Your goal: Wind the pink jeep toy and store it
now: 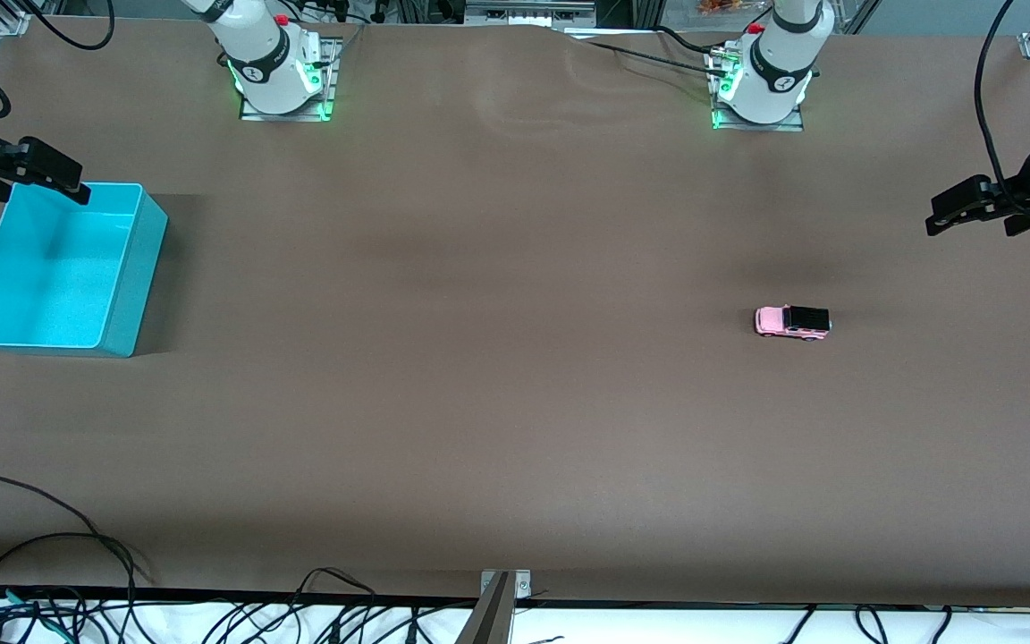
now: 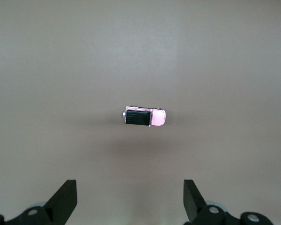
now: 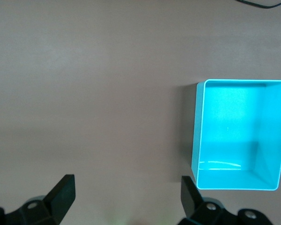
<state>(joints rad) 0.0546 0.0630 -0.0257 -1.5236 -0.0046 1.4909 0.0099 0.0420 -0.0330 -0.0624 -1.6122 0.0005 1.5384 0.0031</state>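
Observation:
The pink jeep toy [image 1: 792, 322], tiny with a black rear roof, stands on the brown table toward the left arm's end; it also shows in the left wrist view [image 2: 144, 117]. The turquoise bin [image 1: 126, 304] stands empty at the right arm's end and shows in the right wrist view [image 3: 199, 136]. My left gripper [image 1: 958, 215] hangs open and empty high above the open table at its own end, well apart from the jeep [image 2: 130, 204]. My right gripper [image 1: 50, 174] hangs open and empty high above the bare table beside the bin.
The two arm bases [image 1: 278, 76] [image 1: 761, 80] stand along the table's edge farthest from the front camera. Loose cables [image 1: 41, 572] lie along the edge nearest that camera.

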